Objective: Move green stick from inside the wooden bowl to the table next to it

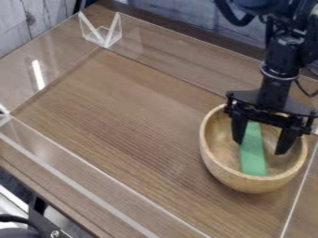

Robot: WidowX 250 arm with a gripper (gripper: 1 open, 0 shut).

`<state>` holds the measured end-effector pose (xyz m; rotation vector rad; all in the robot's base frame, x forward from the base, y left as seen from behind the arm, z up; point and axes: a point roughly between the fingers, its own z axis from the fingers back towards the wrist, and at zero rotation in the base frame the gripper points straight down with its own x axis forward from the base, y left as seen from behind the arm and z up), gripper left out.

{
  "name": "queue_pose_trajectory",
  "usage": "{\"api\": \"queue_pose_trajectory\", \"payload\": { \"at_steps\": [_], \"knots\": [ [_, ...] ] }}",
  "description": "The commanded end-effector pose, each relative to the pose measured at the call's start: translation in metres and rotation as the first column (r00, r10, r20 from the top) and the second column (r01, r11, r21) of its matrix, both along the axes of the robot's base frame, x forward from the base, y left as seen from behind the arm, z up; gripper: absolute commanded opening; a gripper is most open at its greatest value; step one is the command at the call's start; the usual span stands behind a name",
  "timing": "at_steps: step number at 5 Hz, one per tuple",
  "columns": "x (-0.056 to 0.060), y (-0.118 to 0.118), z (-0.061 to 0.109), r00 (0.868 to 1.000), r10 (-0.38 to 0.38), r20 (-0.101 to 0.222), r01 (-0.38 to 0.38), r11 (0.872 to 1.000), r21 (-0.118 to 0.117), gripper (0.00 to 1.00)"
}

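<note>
The green stick lies inside the wooden bowl at the table's right side, leaning from the bowl's floor up toward its far wall. My gripper points straight down into the bowl and stands open. One dark finger is left of the stick and the other is right of it, so the jaws straddle its upper end. Whether a finger touches the stick does not show. The table is dark brown wood grain.
Low clear acrylic walls border the table. A small clear bracket stands at the far left corner. Bare tabletop spreads left of the bowl. The bowl sits close to the right wall.
</note>
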<state>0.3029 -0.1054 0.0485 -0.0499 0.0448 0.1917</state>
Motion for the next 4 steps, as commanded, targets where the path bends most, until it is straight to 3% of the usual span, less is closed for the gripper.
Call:
{"api": "queue_pose_trajectory", "payload": {
  "at_steps": [1, 3, 4],
  "knots": [
    [0.005, 0.001, 0.010, 0.998, 0.016, 0.056, -0.015, 1.000, -0.022, 1.00],
    [-0.003, -0.009, 0.020, 0.992, 0.097, 0.074, -0.096, 0.995, -0.029, 1.00],
    [0.003, -0.009, 0.021, 0.996, 0.042, 0.081, -0.040, 0.999, -0.034, 1.00]
  ]
}}
